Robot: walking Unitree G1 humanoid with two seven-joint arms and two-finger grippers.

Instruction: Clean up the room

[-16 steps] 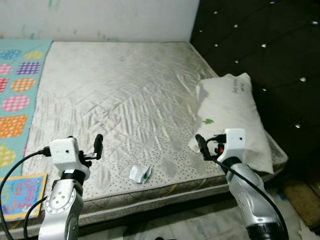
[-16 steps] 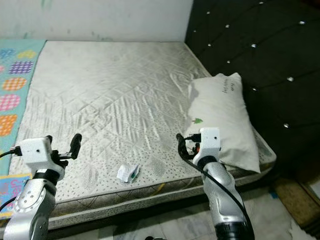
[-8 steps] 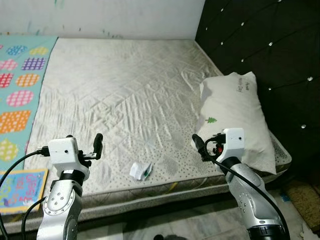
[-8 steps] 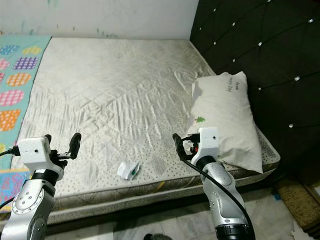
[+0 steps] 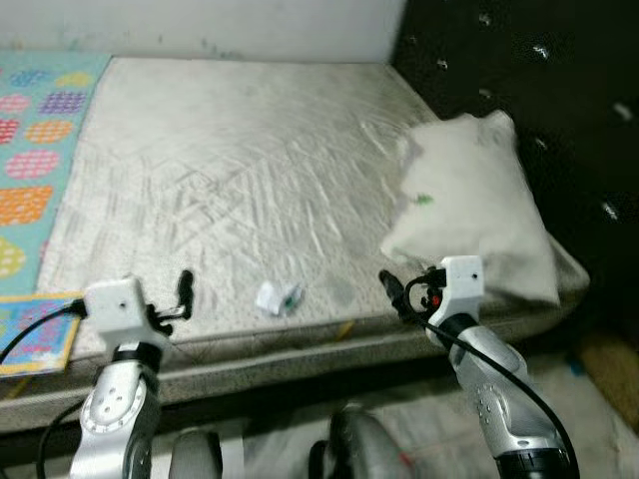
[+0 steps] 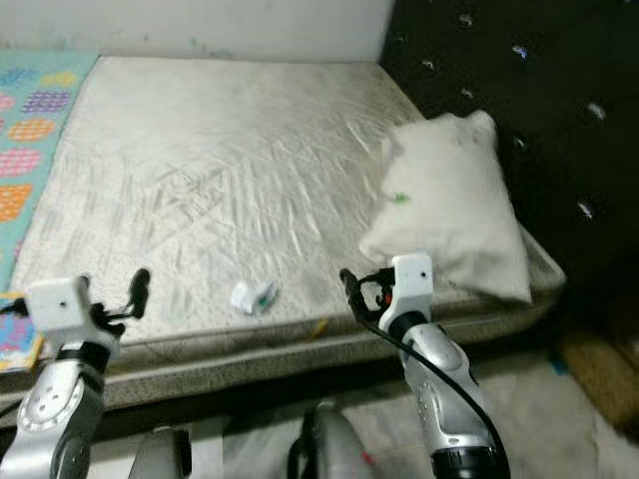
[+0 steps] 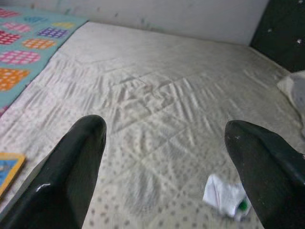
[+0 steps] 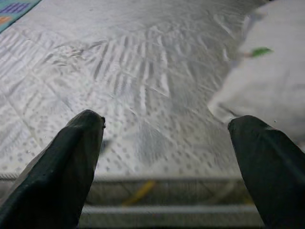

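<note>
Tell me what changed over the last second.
The head camera tilted down and the picture blurred, so the robot's lower body now shows at the bottom edge. Nothing was grasped or released. The crumpled white wrapper and white pillow lie unmoved on the quilted mattress; left hand and right hand stay open.

Both silver arms held forward, left gripper (image 7: 164,157) and right gripper (image 8: 167,157) with jaws spread wide, empty.

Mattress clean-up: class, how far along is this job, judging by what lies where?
Done: nothing visibly. In hand: nothing; the left claw and right claw hang open at the mattress edge. Left: the crumpled white wrapper near that edge, between the claws.
</note>
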